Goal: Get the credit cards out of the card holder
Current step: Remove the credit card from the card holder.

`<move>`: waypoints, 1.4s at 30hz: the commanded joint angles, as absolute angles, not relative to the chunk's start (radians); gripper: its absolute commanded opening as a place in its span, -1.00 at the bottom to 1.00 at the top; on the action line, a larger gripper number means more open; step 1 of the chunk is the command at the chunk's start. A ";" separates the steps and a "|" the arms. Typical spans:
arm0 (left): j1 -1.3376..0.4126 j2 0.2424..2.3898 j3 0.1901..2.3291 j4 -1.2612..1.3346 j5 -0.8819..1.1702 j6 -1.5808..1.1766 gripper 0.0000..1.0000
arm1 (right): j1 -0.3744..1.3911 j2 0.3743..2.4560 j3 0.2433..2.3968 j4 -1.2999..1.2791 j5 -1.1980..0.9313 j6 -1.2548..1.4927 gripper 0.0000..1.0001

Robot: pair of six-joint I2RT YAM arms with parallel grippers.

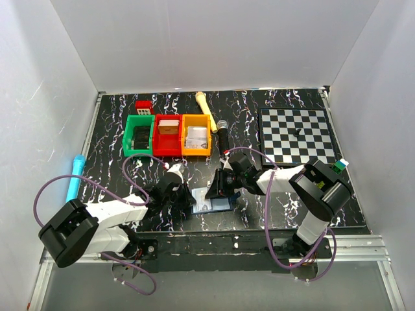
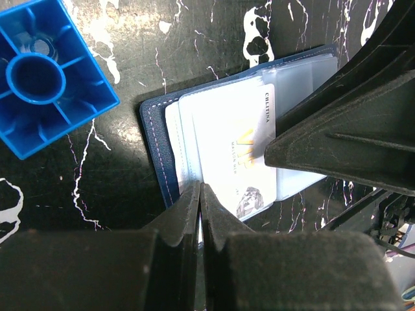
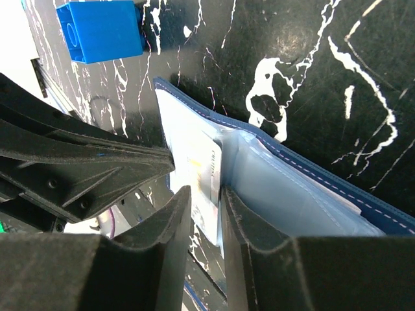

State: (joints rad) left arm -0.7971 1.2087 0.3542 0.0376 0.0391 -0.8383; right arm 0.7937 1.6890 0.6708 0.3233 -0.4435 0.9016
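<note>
Top view: card holder (image 1: 214, 203) lies open on the worktop (image 1: 259, 107) at near centre, btw the two arm tips. L tool (image 1: 183, 194) is on its left, R tool (image 1: 219, 186) near its middle. Too small there to read tool states or cards.

L wrist view fills that in. The credit cards (image 2: 224, 139) sit fanned and overlapping, pale, on one half of the holder, w/ navy rim showing round them. Top card has gold lettering. Clear sleeves cover the other half. L tool is clenched, fingers pressed together w/ nothing btw them, tips at the holder's edge on the L arm's side. Can't tell if they press down. A black finger of the R tool comes in from the right, tip on the top card.

R wrist view: R tool partly released, narrow gap btw fingers, straddling the top card's edge where it meets the clear sleeve. No firm pinch visible. A finger of the L tool lies just beside that gap.

Blue brick (image 2: 45, 74) shows only in the wrist views, on the worktop near a holder corner, not touching it.

Around, top view: green bin (image 1: 138, 135), red bin (image 1: 167, 135) and orange bin (image 1: 196, 135) in a row, far side, left of centre. Mic (image 1: 222, 136) is just right of the orange bin, chessboard (image 1: 298, 136) far right, cyan stick (image 1: 74, 176) at left edge. All are well apart from the holder. Both arms' end links crowd over the holder and block much of it from above.
</note>
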 commanded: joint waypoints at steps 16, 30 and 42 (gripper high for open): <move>-0.804 1.123 0.411 -0.101 0.014 -0.781 -0.85 | 0.821 1.654 0.666 0.284 -0.466 0.887 -0.24; -0.804 1.143 0.428 -0.100 0.014 -0.772 -0.78 | 0.821 1.649 0.676 0.239 -0.449 0.870 -0.17; -0.804 1.230 0.428 -0.069 0.015 -0.775 -1.00 | 0.821 1.637 0.666 0.244 -0.456 0.862 -0.17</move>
